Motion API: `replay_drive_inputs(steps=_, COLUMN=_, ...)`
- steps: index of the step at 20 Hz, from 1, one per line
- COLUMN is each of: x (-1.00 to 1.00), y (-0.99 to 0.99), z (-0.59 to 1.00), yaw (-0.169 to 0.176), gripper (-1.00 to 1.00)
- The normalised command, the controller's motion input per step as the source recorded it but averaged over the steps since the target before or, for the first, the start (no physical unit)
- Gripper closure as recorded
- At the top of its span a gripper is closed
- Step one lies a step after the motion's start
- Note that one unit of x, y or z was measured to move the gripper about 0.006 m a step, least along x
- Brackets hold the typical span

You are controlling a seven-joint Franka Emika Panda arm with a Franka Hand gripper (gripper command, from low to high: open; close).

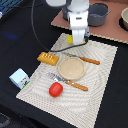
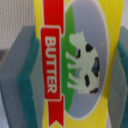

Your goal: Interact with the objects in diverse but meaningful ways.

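Gripping: gripper (image 2: 64,65) closed on butter box (image 2: 75,60), pads (image 2: 27,75) touching both sides
Place: mat's (image 1: 100,75) far edge
Tomato (image 1: 55,89): on mat's front left part

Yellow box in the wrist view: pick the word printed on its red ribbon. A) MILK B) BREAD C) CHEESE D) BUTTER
D: the yellow box fills the wrist view between the gripper's teal pads, and its red ribbon reads BUTTER in white letters beside a black-and-white cow.
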Motion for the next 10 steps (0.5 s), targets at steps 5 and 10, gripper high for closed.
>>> replay_drive_inputs(steps=5, x=-1.0, y=0.0, z=0.08, yaw=0.0, gripper=1.0)
replay_drive_inputs(steps=10, x=-0.94, y=-0.12, z=-0.12, yaw=0.0, gripper=1.0)
